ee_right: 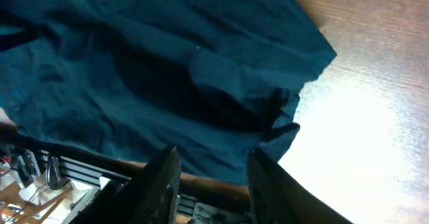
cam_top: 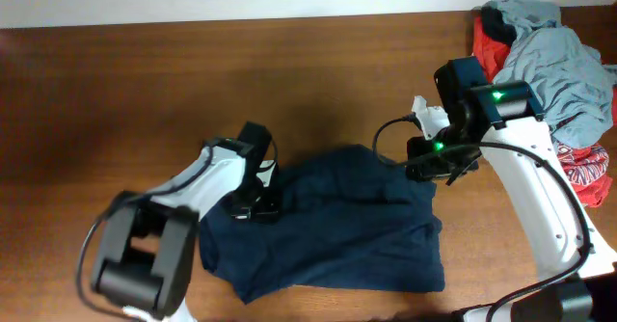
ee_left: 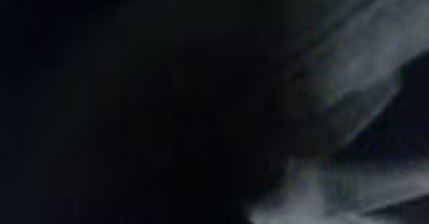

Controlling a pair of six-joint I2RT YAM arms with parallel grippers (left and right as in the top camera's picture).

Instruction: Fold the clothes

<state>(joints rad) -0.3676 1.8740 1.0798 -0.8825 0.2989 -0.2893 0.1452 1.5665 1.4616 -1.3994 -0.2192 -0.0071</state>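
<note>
The dark navy garment (cam_top: pixel 337 230) lies crumpled at the table's front middle. My left gripper (cam_top: pixel 254 206) is down on its upper left edge, shut on the cloth. The left wrist view is filled by dark fabric (ee_left: pixel 167 103) close to the lens, and the fingers are not discernible there. My right gripper (cam_top: pixel 424 165) hovers at the garment's upper right corner. In the right wrist view the right gripper (ee_right: pixel 214 153) is open with nothing between its fingers, and the navy garment (ee_right: pixel 167 70) spreads beyond them.
A pile of clothes sits at the back right corner: a pale grey-blue one (cam_top: pixel 564 57) on top, red cloth (cam_top: pixel 487 40) behind it, a red white-printed piece (cam_top: pixel 590 173) at the right edge. Bare wooden table (cam_top: pixel 145 91) stretches left and back.
</note>
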